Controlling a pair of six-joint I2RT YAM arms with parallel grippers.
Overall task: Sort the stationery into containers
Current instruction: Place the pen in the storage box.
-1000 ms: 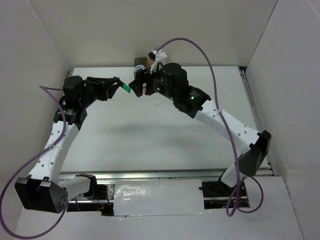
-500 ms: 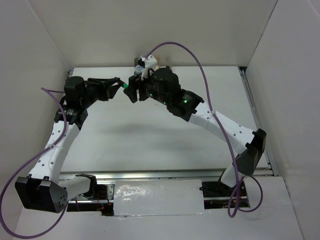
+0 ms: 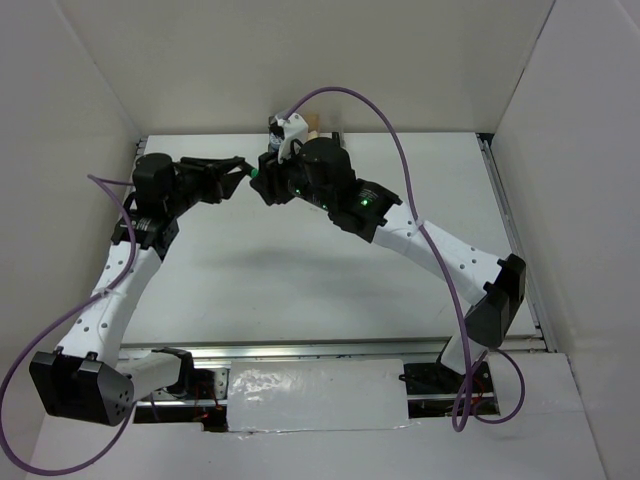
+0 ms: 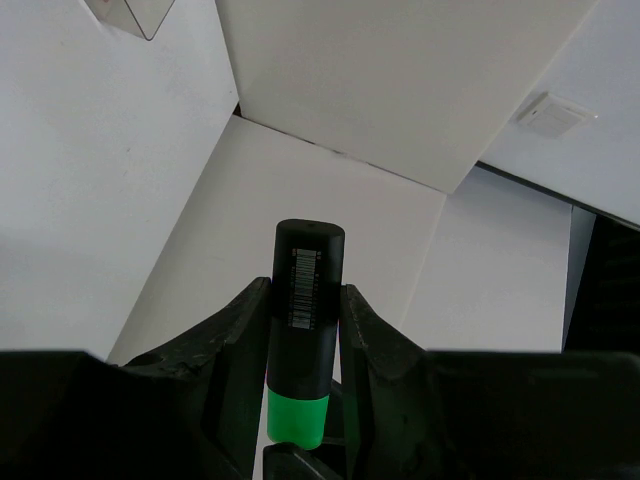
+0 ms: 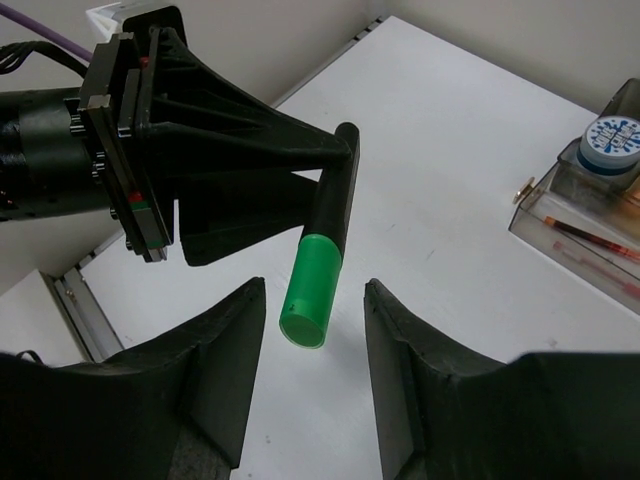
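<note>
Above the white desk (image 3: 300,270), the left claw (image 4: 303,295) clamps a black highlighter with a green end (image 5: 318,262). Since a second ago the right claw (image 5: 313,288) has closed in and narrowed, straddling that end without touching. The far clear plastic organiser (image 5: 560,205) holds a round blue-grey tin (image 5: 610,140) and thin red pens (image 5: 592,238).

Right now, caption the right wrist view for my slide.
Left gripper holds green-ended highlighter between the jaws of the open right gripper.
</note>
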